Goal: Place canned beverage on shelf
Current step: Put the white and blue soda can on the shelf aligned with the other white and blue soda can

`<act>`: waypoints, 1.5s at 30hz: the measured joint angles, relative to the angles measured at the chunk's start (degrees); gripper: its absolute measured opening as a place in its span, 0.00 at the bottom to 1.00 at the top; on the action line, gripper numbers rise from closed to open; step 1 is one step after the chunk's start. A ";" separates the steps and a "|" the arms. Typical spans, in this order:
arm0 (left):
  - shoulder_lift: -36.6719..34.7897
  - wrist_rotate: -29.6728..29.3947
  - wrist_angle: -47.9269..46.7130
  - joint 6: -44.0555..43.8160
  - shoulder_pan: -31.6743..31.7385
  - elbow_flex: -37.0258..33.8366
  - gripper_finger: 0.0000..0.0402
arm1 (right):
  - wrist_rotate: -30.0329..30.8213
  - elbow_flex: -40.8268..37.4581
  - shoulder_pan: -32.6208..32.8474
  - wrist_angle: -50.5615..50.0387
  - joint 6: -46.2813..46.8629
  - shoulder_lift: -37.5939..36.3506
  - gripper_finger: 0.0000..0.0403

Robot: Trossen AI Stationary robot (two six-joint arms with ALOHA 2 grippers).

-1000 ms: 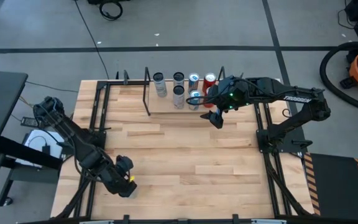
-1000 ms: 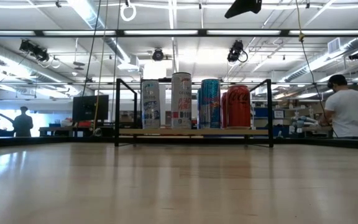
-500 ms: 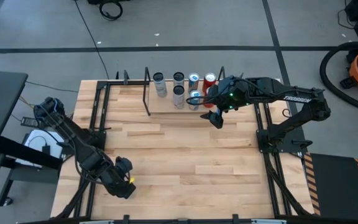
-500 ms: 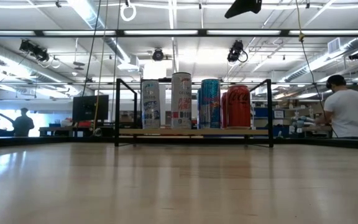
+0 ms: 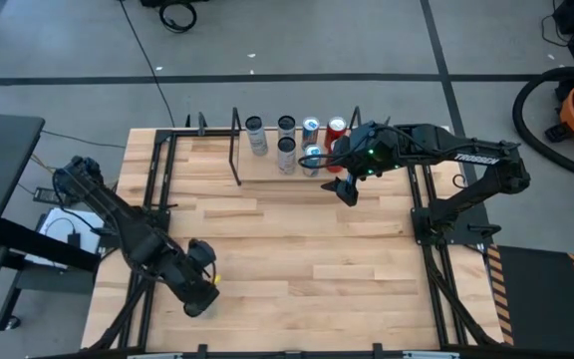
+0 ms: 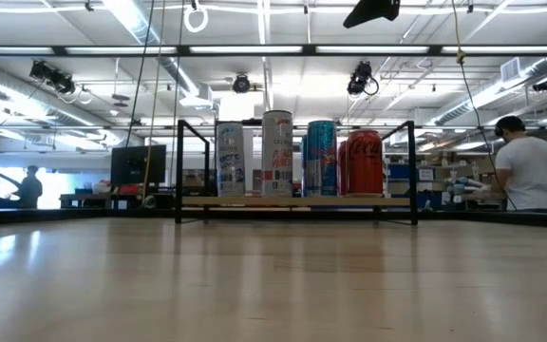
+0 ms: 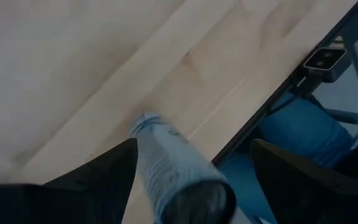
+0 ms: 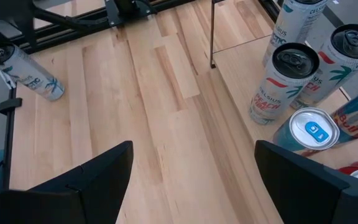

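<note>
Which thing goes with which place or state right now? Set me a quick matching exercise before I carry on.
Things:
1. red can
2. white can with blue print
3. right gripper
4. shelf

Places or states:
A. open and empty, in front of the shelf's right end
B. along the table's far edge, cans standing on it
C. off the shelf, at the left gripper near the table's near-left corner
D. upright at the right end of the row of cans

Pairs: 1-D, 2-C, 3-A, 4-B
</note>
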 joint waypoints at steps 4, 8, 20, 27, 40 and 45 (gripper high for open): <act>-0.07 -1.69 -9.69 0.15 -0.98 7.77 0.78 | 0.00 -0.10 0.00 0.07 0.00 0.00 0.86; -0.07 -1.56 -15.34 -3.50 -4.28 12.07 0.78 | -0.01 -2.54 0.00 0.91 -0.10 0.00 0.86; 4.33 5.61 -11.07 -20.92 -17.00 12.27 0.78 | -0.14 -9.31 -0.02 7.18 -2.44 0.00 0.86; 12.09 5.65 -10.78 -20.01 -18.72 12.25 0.78 | -0.14 -9.33 -0.17 8.32 -2.50 0.00 0.86; 17.70 3.94 -15.87 -18.11 -16.84 12.08 0.78 | -0.62 -9.32 -0.17 8.70 -2.36 -0.07 0.86; 17.70 3.85 -16.24 -16.97 -15.45 10.73 0.78 | -0.64 -9.32 -0.17 8.68 -2.37 -0.07 0.86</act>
